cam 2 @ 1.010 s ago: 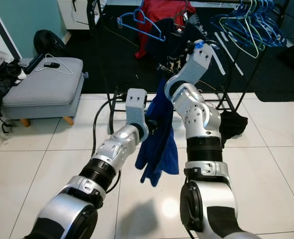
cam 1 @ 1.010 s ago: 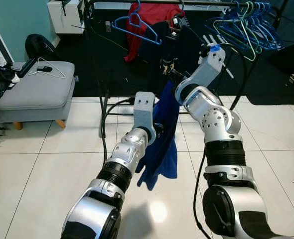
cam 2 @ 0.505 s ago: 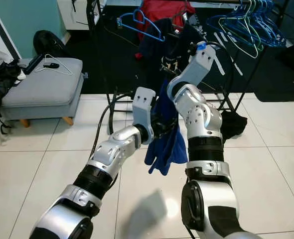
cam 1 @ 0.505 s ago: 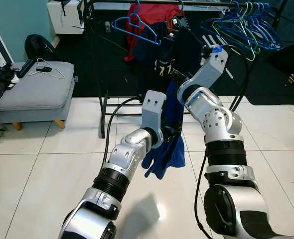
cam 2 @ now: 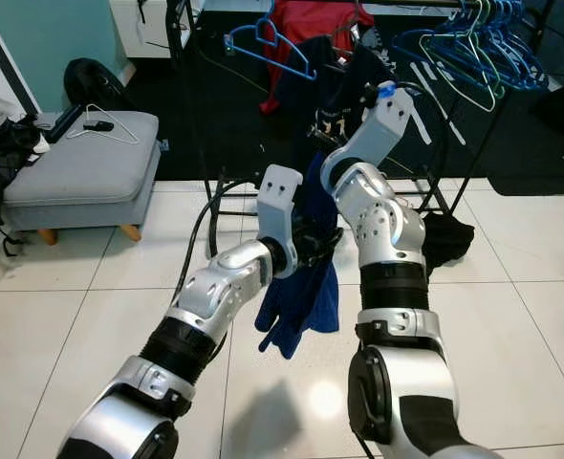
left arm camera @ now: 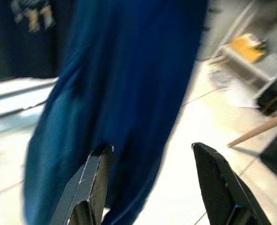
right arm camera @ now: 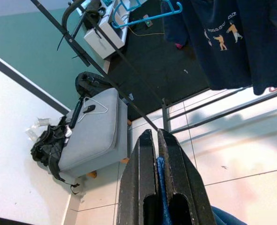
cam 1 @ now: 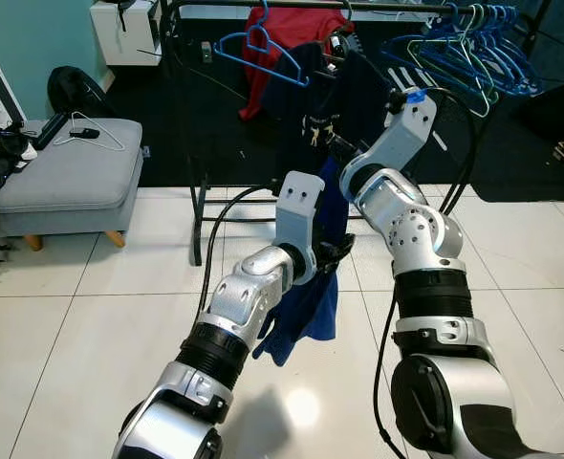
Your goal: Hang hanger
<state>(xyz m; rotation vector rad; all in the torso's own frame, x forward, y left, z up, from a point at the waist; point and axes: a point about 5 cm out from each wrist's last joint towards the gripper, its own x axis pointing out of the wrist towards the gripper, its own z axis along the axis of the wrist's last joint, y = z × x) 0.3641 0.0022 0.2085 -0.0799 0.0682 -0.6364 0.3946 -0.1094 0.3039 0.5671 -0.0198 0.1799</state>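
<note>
No legible text, labels, brands or numbers on anything.

The right hand [cam 2: 313,129] reaches up at 12 o'clock toward the clothes rack [cam 2: 191,96], a blue garment [cam 2: 306,277] hanging down from it. The left hand [cam 2: 322,239] sits against that cloth (fingers hidden). A grey ottoman [cam 2: 86,167] stands at 9 o'clock.

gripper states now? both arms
Left gripper: open, beside the blue garment.
Right gripper: shut on the blue garment.
</note>
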